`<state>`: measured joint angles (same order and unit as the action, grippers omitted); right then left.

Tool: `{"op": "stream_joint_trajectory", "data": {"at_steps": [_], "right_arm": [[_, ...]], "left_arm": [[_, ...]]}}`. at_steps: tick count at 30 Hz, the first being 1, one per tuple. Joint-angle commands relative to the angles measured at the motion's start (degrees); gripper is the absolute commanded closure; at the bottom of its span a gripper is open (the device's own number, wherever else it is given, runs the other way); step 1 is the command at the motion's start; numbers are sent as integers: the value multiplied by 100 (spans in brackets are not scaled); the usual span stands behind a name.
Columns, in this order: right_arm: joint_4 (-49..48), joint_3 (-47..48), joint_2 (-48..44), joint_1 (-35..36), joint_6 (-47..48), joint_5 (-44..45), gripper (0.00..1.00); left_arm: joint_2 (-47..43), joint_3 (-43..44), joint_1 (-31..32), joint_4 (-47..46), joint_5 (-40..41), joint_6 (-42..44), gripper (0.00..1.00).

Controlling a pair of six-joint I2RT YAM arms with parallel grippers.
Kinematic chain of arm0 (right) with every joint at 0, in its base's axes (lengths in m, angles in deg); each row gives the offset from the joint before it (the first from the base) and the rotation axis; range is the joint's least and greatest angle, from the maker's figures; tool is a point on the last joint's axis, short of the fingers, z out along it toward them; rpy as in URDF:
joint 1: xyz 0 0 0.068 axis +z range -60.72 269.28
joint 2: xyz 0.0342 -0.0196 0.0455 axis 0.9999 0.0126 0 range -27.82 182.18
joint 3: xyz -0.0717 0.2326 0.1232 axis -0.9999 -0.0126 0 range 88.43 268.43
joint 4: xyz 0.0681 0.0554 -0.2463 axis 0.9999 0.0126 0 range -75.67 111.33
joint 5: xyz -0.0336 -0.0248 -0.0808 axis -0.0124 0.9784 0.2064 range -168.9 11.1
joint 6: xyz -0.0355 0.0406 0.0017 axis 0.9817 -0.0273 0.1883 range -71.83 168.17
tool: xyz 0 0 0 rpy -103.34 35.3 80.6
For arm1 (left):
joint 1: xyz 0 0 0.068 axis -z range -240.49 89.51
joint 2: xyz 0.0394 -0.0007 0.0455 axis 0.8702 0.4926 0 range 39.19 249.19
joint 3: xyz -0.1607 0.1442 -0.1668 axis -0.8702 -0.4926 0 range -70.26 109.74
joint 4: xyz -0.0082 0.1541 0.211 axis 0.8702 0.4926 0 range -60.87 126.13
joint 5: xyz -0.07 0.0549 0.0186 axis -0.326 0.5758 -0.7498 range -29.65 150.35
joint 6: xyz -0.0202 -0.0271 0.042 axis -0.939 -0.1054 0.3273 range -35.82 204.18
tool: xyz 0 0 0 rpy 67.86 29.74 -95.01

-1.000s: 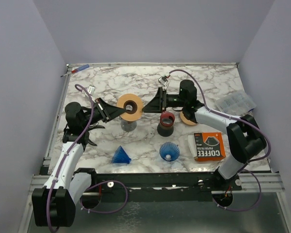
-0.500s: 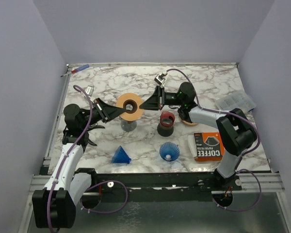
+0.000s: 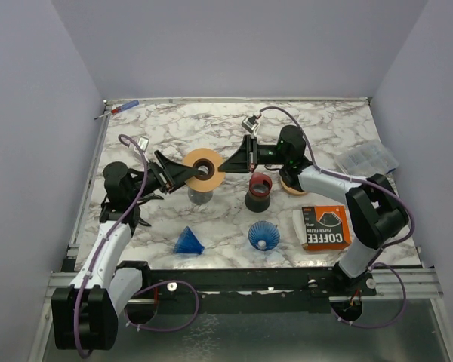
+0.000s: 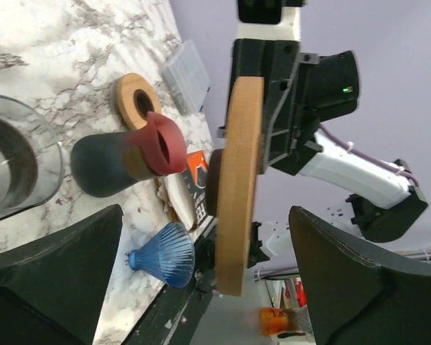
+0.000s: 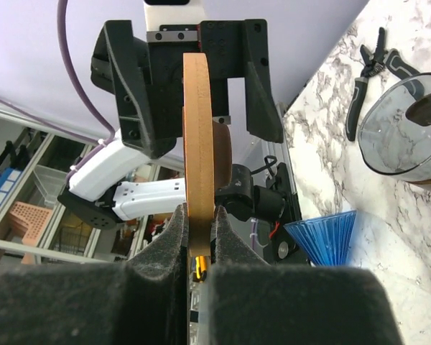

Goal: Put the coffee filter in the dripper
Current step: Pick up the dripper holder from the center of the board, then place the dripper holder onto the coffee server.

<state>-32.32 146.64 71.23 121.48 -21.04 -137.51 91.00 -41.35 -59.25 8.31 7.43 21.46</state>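
Note:
A wooden ring [image 3: 192,162] hangs in the air above a glass carafe [image 3: 200,194]. My right gripper [image 3: 230,161] is shut on the ring's right edge; in the right wrist view the pads [image 5: 174,223] pinch the ring [image 5: 195,129] edge-on. My left gripper [image 3: 175,172] stands open around the ring's left edge, and in the left wrist view the ring [image 4: 237,180] sits free between the wide jaws of the left gripper [image 4: 205,212]. The orange coffee filter box [image 3: 325,226] lies at the front right. A ribbed blue dripper [image 3: 263,235] stands near the front edge.
A second blue cone [image 3: 188,241] lies front left. A dark cup with a red rim [image 3: 258,191] stands under the right arm, beside another wooden ring [image 3: 291,183]. Pliers [image 3: 140,207] lie by the left arm. A plastic box [image 3: 366,158] is at the right, a screwdriver [image 3: 121,109] at the back left.
The right gripper has closed on the ring's right edge. The left gripper, shut on the ring before, has opened and let go of it.

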Motion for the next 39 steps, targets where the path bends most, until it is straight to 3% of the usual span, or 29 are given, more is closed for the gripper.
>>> {"op": "stream_joint_trajectory", "data": {"at_steps": [1, 6, 18, 30, 39], "right_arm": [[805, 59, -338, 19, 557, 185, 100], [1384, 83, -435, -49, 801, 334, 100], [2111, 321, -226, -109, 1032, 482, 100], [1661, 801, 532, -92, 478, 451, 100], [1414, 1312, 1303, -21, 158, 541, 100]], "left_arm": [[235, 271, 0, 496, 173, 695, 1], [251, 913, -7, 1990, 1129, 2163, 1], [-689, 1098, -9, 3230, 4137, 3907, 1], [-1041, 752, -9, 3546, 5203, 4026, 1], [-1037, 617, -9, 3658, 5249, 4030, 1]]}}
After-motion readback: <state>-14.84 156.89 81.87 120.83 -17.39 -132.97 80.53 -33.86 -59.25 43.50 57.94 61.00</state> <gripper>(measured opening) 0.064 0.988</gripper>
